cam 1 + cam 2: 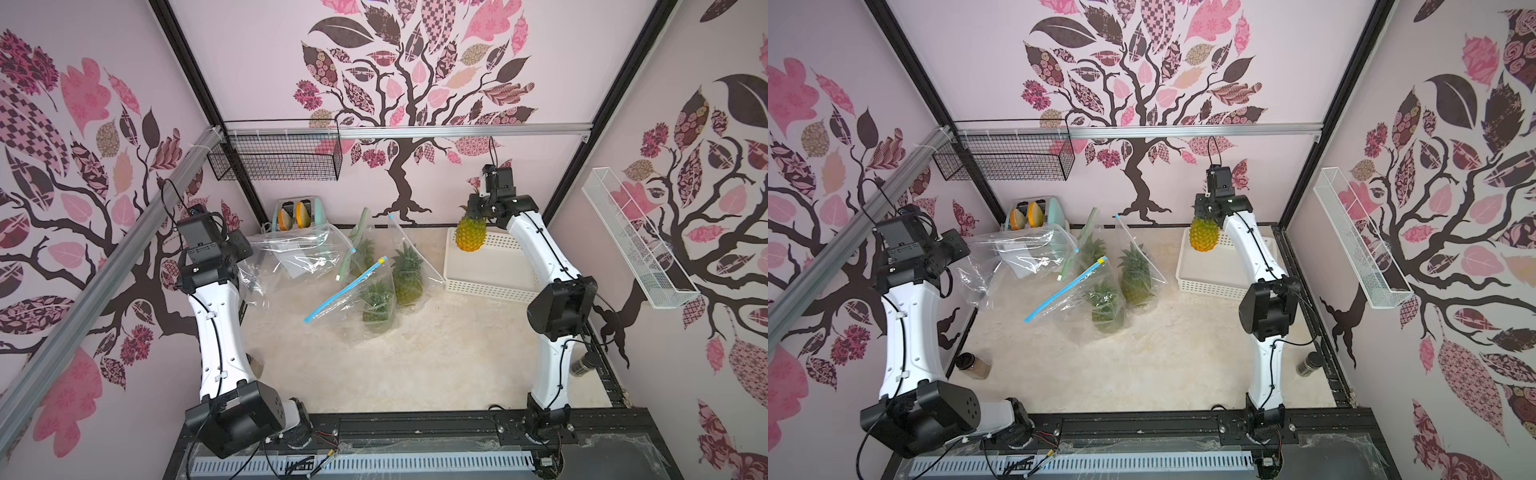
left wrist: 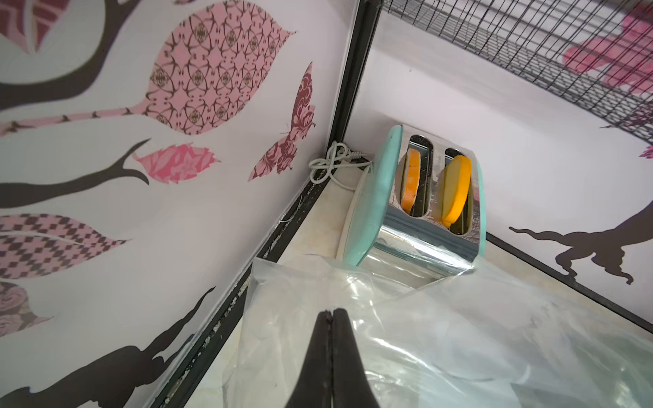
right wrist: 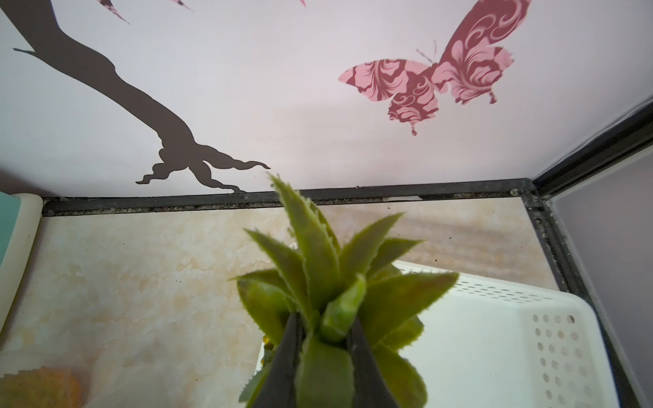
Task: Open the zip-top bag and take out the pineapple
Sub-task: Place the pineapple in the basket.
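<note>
Right tool [image 3: 325, 323] clamped on the pineapple [image 1: 470, 236] crown; fruit hangs upright over white basket [image 1: 490, 287] rim. Left tool [image 2: 330, 313] pinched tight on empty zip-top bag [image 2: 459, 335], beside toaster [image 2: 374, 197].

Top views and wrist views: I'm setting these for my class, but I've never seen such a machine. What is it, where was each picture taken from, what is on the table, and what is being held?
This is a robot with two arms working at a table. Two pictures come from two cameras overhead, looking down on the whole scene. The other two come from a small camera on each arm's wrist, looking along its gripping tool.

The right tool is shut on the leaves of a pineapple, which hangs in the air at the corner of a white basket. The left tool is shut on an empty clear bag.

On the table are three bagged pineapples, and a toaster stands in the far corner.
</note>
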{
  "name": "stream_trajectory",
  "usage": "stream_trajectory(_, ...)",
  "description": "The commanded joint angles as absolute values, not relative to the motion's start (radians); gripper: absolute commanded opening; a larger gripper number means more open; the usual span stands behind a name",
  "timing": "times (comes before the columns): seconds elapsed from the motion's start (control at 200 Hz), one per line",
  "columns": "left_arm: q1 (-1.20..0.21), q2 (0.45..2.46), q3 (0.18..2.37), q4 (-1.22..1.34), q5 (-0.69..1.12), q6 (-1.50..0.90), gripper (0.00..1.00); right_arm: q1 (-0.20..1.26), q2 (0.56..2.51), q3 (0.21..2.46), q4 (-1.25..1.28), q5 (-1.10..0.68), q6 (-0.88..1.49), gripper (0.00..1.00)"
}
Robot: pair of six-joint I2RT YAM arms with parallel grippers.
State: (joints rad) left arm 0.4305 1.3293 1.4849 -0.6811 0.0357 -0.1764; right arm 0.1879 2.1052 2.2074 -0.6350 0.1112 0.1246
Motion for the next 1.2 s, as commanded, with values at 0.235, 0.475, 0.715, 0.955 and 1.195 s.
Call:
stream_trajectory(0.235,0.445,1.32,1.4,-0.631,0.054,-0.219,0.0,0.188,2.16,2.259,-0.58,0.09,0.141,0.0)
stream_trajectory(0.475,0.446,1.279,1.353,-0.643,0.066,-0.221,0.0,0.187,2.215,2.259,-0.523,0.085,0.134,0.0)
stream_trajectory(0.715,0.447,1.258,1.344,-0.648,0.081,-0.224,0.0,0.186,2.25,2.267,-0.476,0.106,0.12,0.0)
stream_trajectory(0.955,0.447,1.257,1.329,-0.633,0.1,-0.233,0.0,0.181,2.224,2.188,-0.368,0.116,0.118,0.0)
stream_trajectory(1.195,0.448,1.253,1.326,-0.618,0.12,-0.241,0.0,0.174,2.227,2.128,-0.325,0.106,0.129,0.0)
